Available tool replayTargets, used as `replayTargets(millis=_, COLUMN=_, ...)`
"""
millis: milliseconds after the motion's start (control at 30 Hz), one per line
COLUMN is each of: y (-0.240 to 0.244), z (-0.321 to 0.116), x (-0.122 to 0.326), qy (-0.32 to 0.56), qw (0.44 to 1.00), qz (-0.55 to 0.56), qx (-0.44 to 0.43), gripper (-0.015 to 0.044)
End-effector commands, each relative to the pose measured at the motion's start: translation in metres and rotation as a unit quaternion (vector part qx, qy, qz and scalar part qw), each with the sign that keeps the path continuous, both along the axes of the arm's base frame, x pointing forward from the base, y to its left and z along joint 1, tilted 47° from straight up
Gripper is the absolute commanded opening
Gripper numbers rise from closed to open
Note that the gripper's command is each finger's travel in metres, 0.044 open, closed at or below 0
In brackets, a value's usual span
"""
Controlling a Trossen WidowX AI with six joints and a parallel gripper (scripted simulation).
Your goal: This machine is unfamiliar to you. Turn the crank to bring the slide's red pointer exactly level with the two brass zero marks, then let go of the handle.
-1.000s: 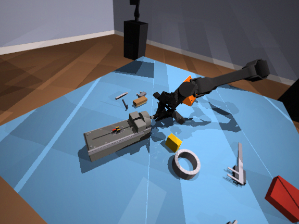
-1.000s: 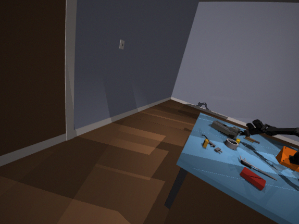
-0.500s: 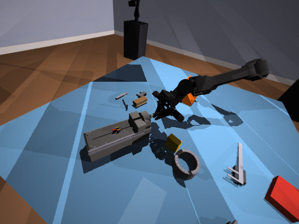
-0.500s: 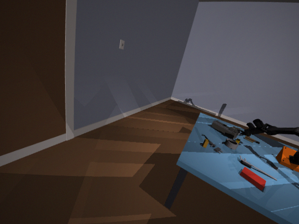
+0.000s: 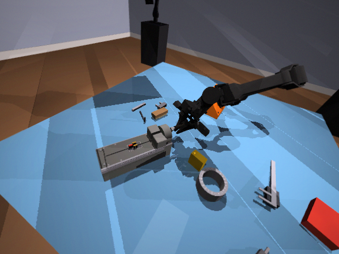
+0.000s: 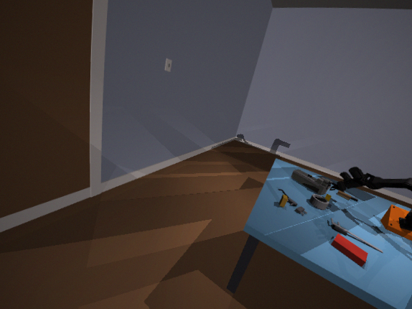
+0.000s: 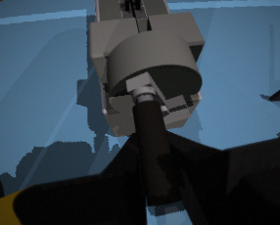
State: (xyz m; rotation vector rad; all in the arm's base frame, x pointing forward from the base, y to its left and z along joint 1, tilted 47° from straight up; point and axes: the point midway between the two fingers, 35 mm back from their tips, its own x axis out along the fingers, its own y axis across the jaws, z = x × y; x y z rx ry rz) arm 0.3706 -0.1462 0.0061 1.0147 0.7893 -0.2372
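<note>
Red block: nearest in the top view, on the blue table.
Ring: gray, flat on the table, near the small yellow block.
Machine: gray and long, on the table, past the ring.
Claw: squeezed on the dark handle, at the machine's round end.
Red pointer: on top of the machine, right by the brass marks; too small to tell if it is level.
Wood block: behind the machine.
Black stand: far back, off the table, with another arm on top.
</note>
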Motion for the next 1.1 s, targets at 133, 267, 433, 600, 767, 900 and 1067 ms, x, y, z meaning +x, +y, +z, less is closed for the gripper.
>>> replayTargets(millis=133, y=-0.0074, z=-0.0037, x=-0.006, qy=0.005, qw=1.0, qz=-0.011, qx=-0.001, gripper=0.0)
replayTargets(millis=267, y=-0.0077, z=-0.0044, x=-0.0064, qy=0.005, qw=1.0, qz=-0.011, qx=-0.001, gripper=0.0)
replayTargets(millis=433, y=-0.0081, z=-0.0052, x=-0.0069, qy=0.006, qw=1.0, qz=-0.011, qx=-0.001, gripper=0.0)
replayTargets(millis=600, y=-0.0085, z=-0.0059, x=-0.0074, qy=0.006, qw=1.0, qz=-0.011, qx=-0.001, gripper=0.0)
replayTargets(millis=767, y=-0.0088, z=-0.0067, x=-0.0079, qy=0.006, qw=1.0, qz=-0.011, qx=-0.001, gripper=0.0)
replayTargets(millis=900, y=-0.0092, z=-0.0073, x=-0.0083, qy=0.006, qw=1.0, qz=-0.011, qx=-0.001, gripper=0.0)
replayTargets(millis=1067, y=-0.0096, z=-0.0081, x=-0.0087, qy=0.006, qw=1.0, qz=-0.011, qx=-0.001, gripper=0.0)
